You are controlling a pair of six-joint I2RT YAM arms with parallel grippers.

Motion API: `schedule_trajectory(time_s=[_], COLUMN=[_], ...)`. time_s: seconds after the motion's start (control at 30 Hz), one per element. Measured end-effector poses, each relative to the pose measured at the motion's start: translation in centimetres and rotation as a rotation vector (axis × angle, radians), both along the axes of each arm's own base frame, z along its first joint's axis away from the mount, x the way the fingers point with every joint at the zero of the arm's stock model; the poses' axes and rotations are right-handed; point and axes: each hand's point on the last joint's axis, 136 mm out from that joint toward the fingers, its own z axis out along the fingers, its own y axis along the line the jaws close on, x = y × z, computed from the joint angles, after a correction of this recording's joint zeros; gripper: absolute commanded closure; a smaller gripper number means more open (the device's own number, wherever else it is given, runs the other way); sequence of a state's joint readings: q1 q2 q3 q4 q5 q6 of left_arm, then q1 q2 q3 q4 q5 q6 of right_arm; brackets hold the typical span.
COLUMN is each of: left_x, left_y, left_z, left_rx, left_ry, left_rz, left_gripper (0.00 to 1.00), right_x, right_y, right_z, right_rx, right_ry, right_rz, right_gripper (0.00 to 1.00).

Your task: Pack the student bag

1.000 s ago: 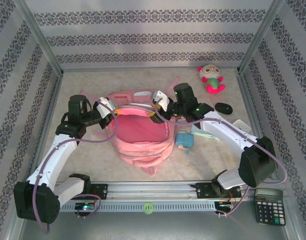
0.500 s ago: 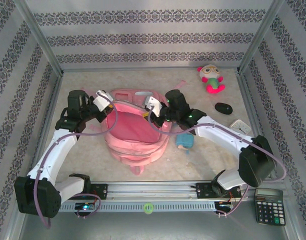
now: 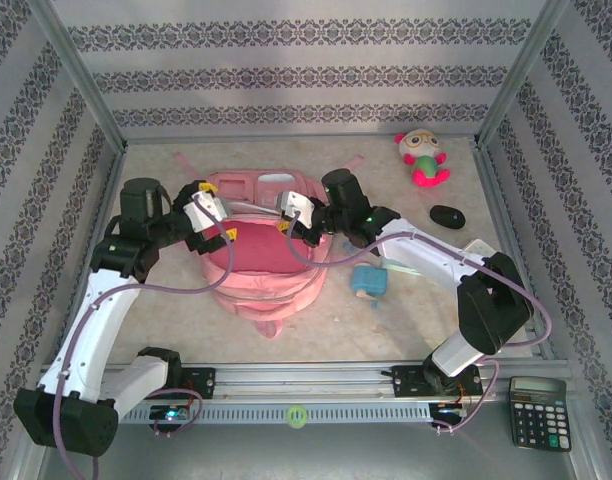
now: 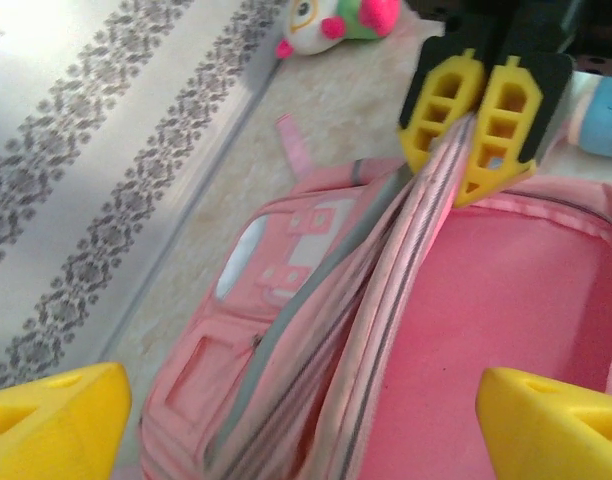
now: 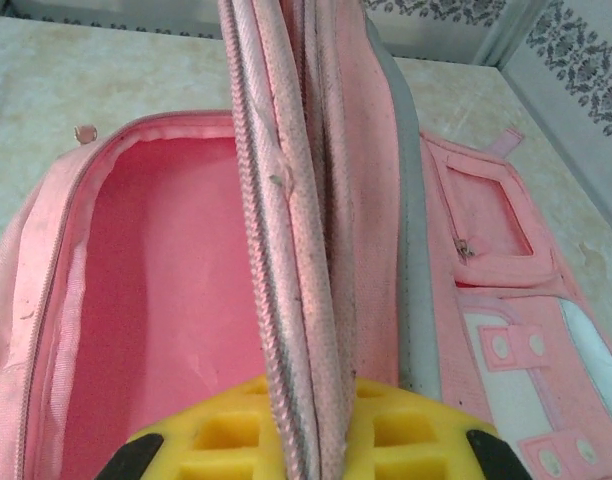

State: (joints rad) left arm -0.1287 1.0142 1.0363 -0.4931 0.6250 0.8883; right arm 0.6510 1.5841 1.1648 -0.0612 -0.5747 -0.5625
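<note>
— Where is the student bag [image 3: 266,255] lying?
— Mid-table, between your arms. Your right gripper [image 3: 289,222] is pinching its flap [image 5: 286,200] upright; your left gripper [image 3: 216,228] is gaping wide, holding nothing.
— Next?
— You are opening it, I judge; that free gripper is still at the bag.

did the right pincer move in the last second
Yes. In the top view the right pincer has shifted left, further from the black mouse, still clamped on the student bag flap.
</note>
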Motion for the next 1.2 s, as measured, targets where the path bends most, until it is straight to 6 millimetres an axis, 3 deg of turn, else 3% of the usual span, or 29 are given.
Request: schedule_trajectory(time_s=[0.27,0.3,0.37,0.43,0.5,0.63,0.73,0.8,0.87,0.93,1.03,1.2], left_x=[1.3,1.4,1.7,2.2,2.8,2.8,2.6,2.4,2.4,2.3,2.2,2.2], left_y=[-3.9,-4.2,-4.5,-4.5,-4.4,-4.0,-3.6,-3.5,-3.4,-3.3,-3.2,-3.2], left_z=[-4.1,-4.7,-5.4,-5.7,-5.7,-6.0,-6.5,-6.4,-6.1,-5.9,-5.8,-5.7], left_rx=[0.130,0.147,0.170,0.188,0.197,0.161,0.108,0.062,0.019,-0.019,-0.051,-0.075], left_ry=[0.079,0.093,0.108,0.106,0.094,0.091,0.113,0.125,0.130,0.136,0.150,0.165], left_rz=[-0.118,-0.121,-0.114,-0.095,-0.066,0.013,0.068,0.104,0.134,0.159,0.180,0.198], left_gripper=[0.16,0.27,0.59,0.75,0.90,0.96,0.96,0.96,0.96,0.96,0.97,0.97], right_x=[-0.5,-0.4,-0.2,-0.2,-0.3,0.6,1.1,1.5,1.5,0.7,-2.2,-6.7], right_y=[0.3,0.3,0.0,0.0,0.0,-0.8,-3.5,-6.8,-10.4,-14.6,-19.0,-23.6], right_z=[0.9,0.9,0.6,0.5,0.4,2.0,4.7,6.2,6.2,4.5,-0.1,-6.6], right_rx=[0.004,0.003,-0.003,-0.006,-0.007,0.059,0.151,0.232,0.290,0.320,0.261,0.107], right_ry=[-0.020,-0.020,-0.012,-0.006,0.004,0.077,0.195,0.291,0.382,0.483,0.628,0.768], right_rz=[0.048,0.047,0.040,0.040,0.036,-0.071,-0.271,-0.446,-0.618,-0.824,-1.071,-1.329], right_gripper=[1.00,1.00,1.00,0.99,0.80,0.45,0.34,0.30,0.29,0.28,0.29,0.26])
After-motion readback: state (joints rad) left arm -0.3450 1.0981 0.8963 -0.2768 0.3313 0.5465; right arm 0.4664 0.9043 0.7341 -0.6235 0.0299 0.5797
